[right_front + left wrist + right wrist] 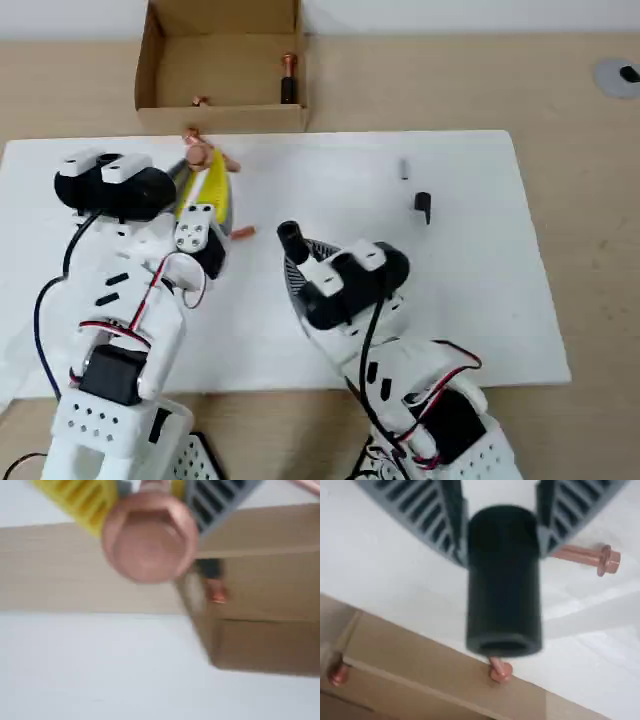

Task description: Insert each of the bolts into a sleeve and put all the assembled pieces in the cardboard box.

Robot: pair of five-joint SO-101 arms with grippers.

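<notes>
the left gripper point(203, 165) pinches a copper hex-head bolt point(150, 537) just outside the near wall of the open brown cardboard box point(148, 70). the right gripper point(502, 555) is clamped on a black cylindrical sleeve point(504, 580) farther from the box, above the white mat point(450, 300). two assembled bolt-and-sleeve pieces lie inside the box.

1. The near wall of the cardboard box point(220, 120) stands just ahead of our left gripper point(205, 168), clamped on a bolt point(199, 154).
2. A loose bolt point(243, 232) lies between it and our right gripper point(292, 240), clamped on a black sleeve point(290, 235).
3. We could pass over the white sheet point(480, 300) around a lone sleeve point(423, 207).
</notes>
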